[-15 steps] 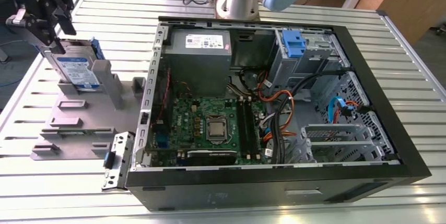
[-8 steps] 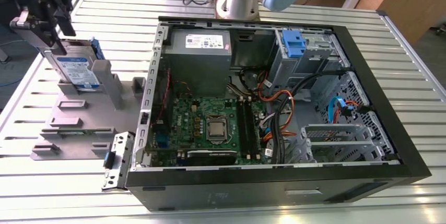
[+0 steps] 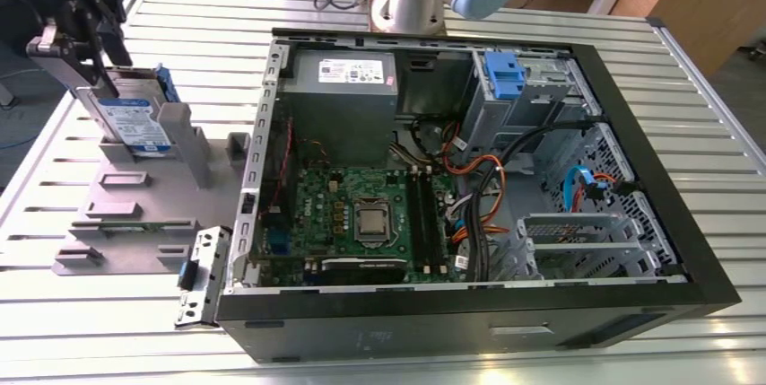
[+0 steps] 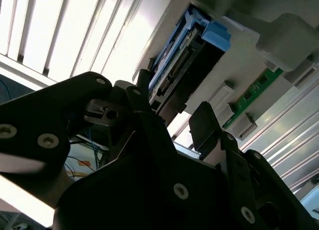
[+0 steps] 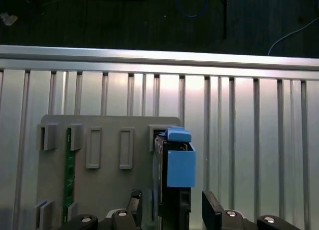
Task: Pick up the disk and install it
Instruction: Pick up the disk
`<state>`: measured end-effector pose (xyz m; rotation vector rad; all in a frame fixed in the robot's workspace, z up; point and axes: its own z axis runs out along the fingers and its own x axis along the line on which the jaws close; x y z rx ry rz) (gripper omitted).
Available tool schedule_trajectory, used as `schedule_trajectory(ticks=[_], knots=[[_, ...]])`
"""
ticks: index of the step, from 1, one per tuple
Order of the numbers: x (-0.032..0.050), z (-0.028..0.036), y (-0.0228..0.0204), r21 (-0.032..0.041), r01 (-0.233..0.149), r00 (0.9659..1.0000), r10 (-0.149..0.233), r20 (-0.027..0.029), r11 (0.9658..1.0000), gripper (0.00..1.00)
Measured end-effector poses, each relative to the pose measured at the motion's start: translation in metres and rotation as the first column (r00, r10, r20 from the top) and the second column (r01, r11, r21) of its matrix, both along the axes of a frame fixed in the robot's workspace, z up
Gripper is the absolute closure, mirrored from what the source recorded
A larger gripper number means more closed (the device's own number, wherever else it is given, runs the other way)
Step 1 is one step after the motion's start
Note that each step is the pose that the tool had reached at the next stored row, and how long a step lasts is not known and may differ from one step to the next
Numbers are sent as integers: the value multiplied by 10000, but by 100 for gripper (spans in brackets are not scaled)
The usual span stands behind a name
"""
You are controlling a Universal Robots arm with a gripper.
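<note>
While between stand posts [image 3: 178, 138], disk [image 3: 135, 125] upright.

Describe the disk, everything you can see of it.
The disk is a flat silver drive with a white-and-blue label and blue plastic side rails, standing on edge in the grey stand at the exterior view's left, outside the open computer case. The open pincer straddles its upper end, apparently without touching.

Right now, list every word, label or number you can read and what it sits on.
No text is legible.
Label on the disk: too blurred.
Sticker on the power supply: too small.
Markings on the motherboard: too small.
</note>
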<state>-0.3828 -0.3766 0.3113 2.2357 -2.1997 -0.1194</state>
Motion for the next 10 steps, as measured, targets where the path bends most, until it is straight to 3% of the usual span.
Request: schedule_trajectory(ticks=[10], knots=[[0,-55,0,9,-108,9999,108,0,9999,41]])
